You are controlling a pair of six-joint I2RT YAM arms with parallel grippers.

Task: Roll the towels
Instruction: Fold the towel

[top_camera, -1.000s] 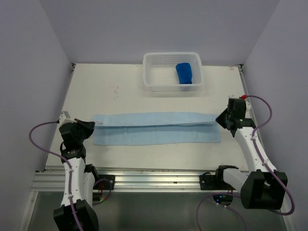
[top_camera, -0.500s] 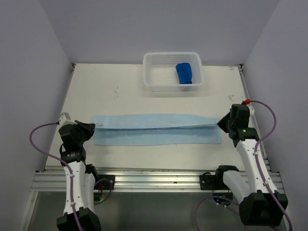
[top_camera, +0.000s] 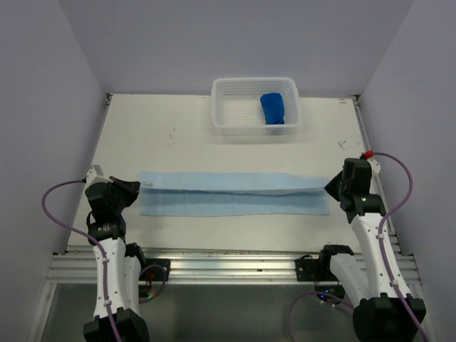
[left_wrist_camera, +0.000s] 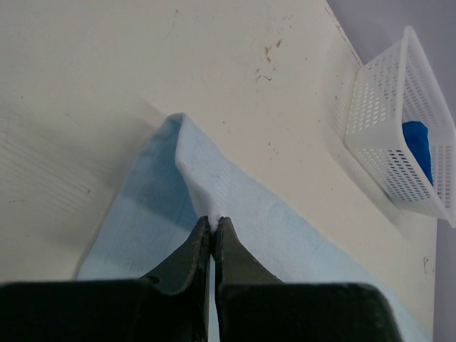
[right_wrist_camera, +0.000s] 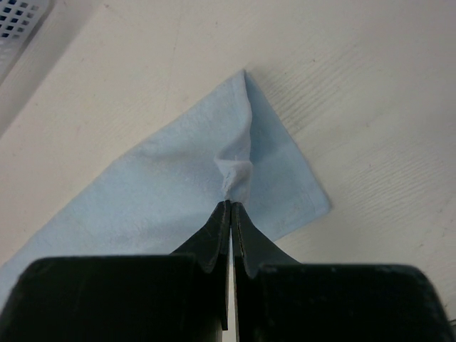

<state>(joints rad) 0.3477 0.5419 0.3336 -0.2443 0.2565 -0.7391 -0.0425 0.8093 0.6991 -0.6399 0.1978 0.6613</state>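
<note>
The pale sky-blue towel [top_camera: 235, 194] lies stretched across the near half of the worktop [top_camera: 178, 142], folded along its length into a long, narrow strip that runs from one arm to the other. At its left end the left fingers [top_camera: 132, 188] are pressed together on the cloth; the left wrist view shows the two dark tips meeting on a raised ridge of the fabric [left_wrist_camera: 185, 178], which peaks just ahead of them while the rest of the corner lies flat. At the opposite end the right fingers [top_camera: 332, 183] are likewise clamped on the same towel, and the right wrist view shows a small bunched tuft of terry cloth [right_wrist_camera: 236, 174] gathered right at the closed tips, with the towel's corner spread on the surface on either side. The upper layer of the strip looks drawn straight between the two grips. Well apart, at the far edge of the worktop, a white perforated basket [top_camera: 221, 107] holds the dark royal-blue towel [top_camera: 273, 108], which sits bundled towards the basket's right side.
</note>
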